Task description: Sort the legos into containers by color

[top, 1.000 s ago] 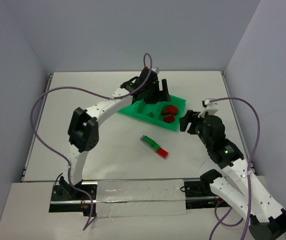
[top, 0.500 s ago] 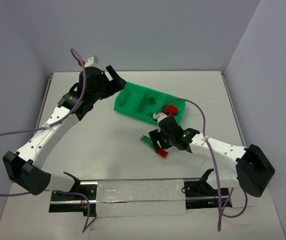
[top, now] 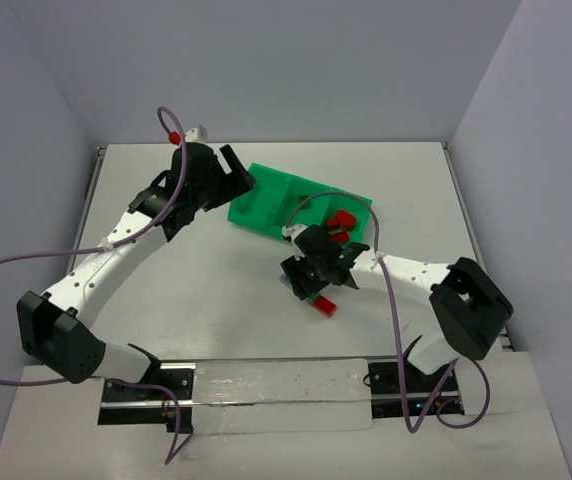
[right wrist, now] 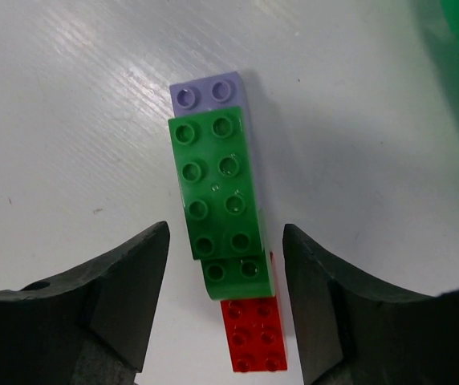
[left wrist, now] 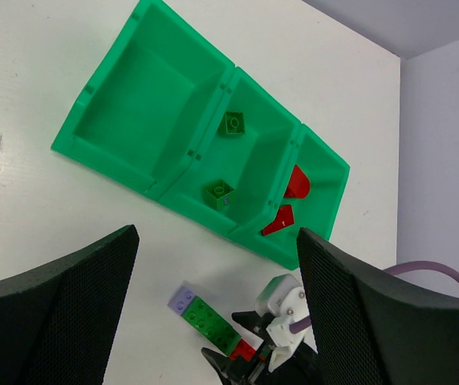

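The green tray [top: 266, 190] lies at the back centre. In the left wrist view its left compartment [left wrist: 145, 88] is empty, the middle one holds two green bricks [left wrist: 233, 123], and the right one holds two red pieces [left wrist: 297, 183]. A joined stack [right wrist: 217, 184] lies flat on the table, with a lavender brick [right wrist: 209, 92], two green bricks and a red brick [right wrist: 253, 333]. My right gripper [right wrist: 225, 241] is open, with a finger on each side of the stack and not touching it. My left gripper [top: 234, 175] is open and empty above the tray's left end.
The stack also shows in the left wrist view [left wrist: 213, 319], in front of the tray, with the right gripper [left wrist: 253, 361] over its red end. Grey walls close in the white table [top: 166, 290] on three sides. Purple cables loop above both arms.
The left gripper has drawn back from over the tray to its left end. The right arm has swung in from the right and come down over the stack.
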